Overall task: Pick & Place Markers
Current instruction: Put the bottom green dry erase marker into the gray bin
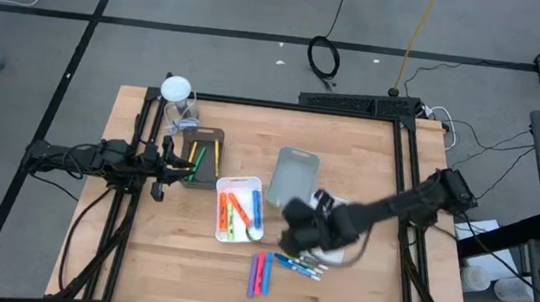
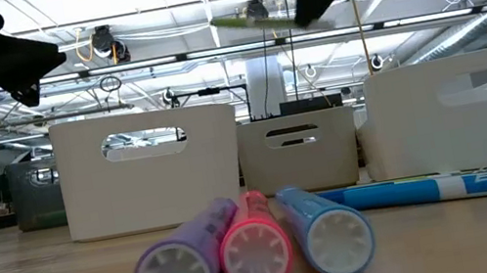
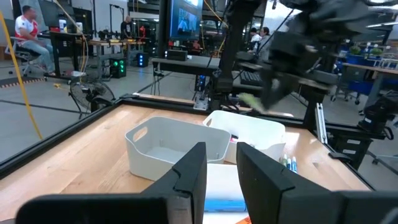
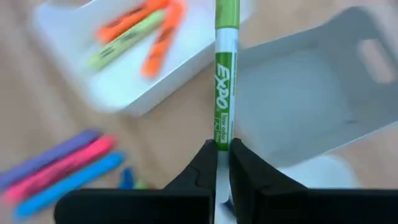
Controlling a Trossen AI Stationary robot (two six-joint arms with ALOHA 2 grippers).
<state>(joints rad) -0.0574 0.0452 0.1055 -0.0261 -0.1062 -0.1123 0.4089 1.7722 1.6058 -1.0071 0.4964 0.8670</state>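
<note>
Right gripper point(image 4: 222, 158) clamped on one green marker point(image 4: 225, 74), held in the air above the table point(image 1: 138, 258) between white tray point(image 1: 242, 184) and grey tray point(image 1: 295, 174). White tray holds about four markers: orange, green, blue. Three markers lie on the table, purple point(image 2: 181, 266), pink point(image 2: 255, 246), blue point(image 2: 329, 231), side by side; a few more beside them. Left gripper point(image 3: 221, 177) hangs over brown tray point(image 1: 199, 154), fingers apart, holding nothing.
</note>
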